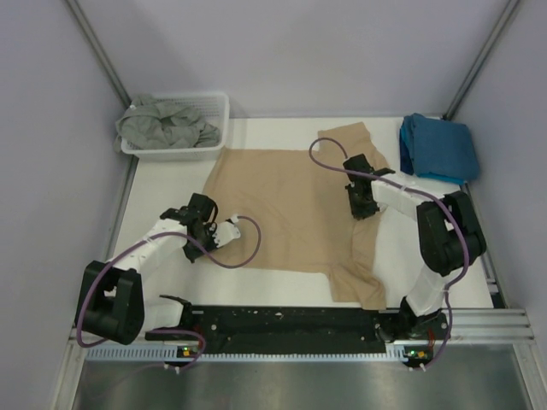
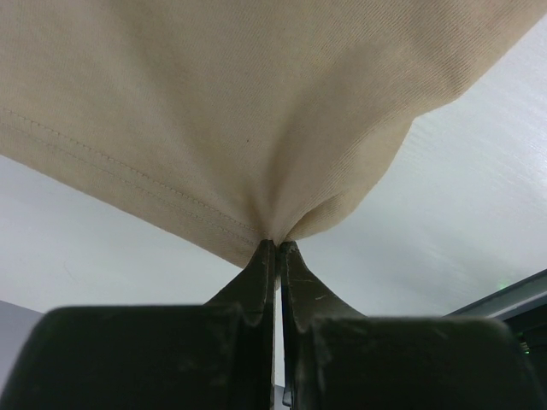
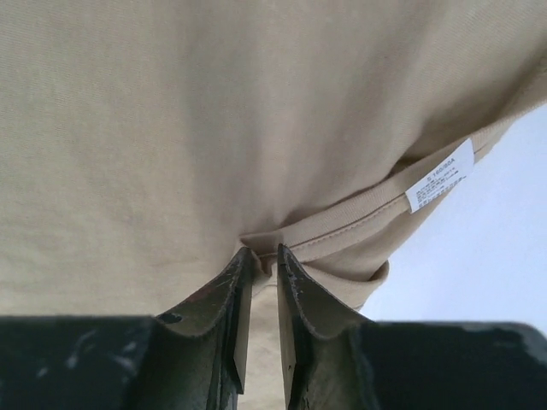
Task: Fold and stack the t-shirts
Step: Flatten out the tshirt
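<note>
A tan t-shirt (image 1: 282, 205) lies spread flat across the middle of the table, sleeves at the back right and front right. My left gripper (image 1: 229, 231) sits at its left hem and is shut on a pinch of that hem (image 2: 278, 243). Over the shirt's right side, my right gripper (image 1: 363, 209) is closing its jaws on a fold of the ribbed collar (image 3: 263, 254), beside a white size label (image 3: 440, 175). A teal-blue t-shirt (image 1: 438, 147) lies folded at the back right. A grey-green t-shirt (image 1: 167, 124) is crumpled in the basket.
A white slatted basket (image 1: 218, 107) stands at the back left corner. Purple walls close in the table on three sides. A black rail (image 1: 282, 320) runs along the near edge between the arm bases.
</note>
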Tool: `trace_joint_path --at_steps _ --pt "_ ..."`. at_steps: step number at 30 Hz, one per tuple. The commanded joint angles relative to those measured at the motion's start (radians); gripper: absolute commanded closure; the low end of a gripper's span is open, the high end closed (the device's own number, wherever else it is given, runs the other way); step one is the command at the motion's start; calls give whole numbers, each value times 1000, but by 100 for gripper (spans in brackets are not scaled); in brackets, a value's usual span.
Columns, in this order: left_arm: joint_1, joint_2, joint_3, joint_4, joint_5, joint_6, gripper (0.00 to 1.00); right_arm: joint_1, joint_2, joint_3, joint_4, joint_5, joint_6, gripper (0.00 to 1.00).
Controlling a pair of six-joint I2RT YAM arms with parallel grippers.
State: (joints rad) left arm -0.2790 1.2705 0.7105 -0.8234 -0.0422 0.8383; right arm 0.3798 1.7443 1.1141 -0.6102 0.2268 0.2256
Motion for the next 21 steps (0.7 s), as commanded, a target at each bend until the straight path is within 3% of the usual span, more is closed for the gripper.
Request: trace_joint_path --at_steps 1,3,13,21 --pt "4 -5 -3 -17 7 -8 100 -16 -31 4 35 -3 -9 91" --pt "4 -6 1 -19 15 -11 100 -39 -58 -11 36 -15 -11 100" --pt "4 -14 -2 -13 34 -18 100 -323 -363 -230 53 -76 -29 100" --pt "3 -19 -8 -11 61 -22 100 -573 -440 -413 220 -199 30 100"
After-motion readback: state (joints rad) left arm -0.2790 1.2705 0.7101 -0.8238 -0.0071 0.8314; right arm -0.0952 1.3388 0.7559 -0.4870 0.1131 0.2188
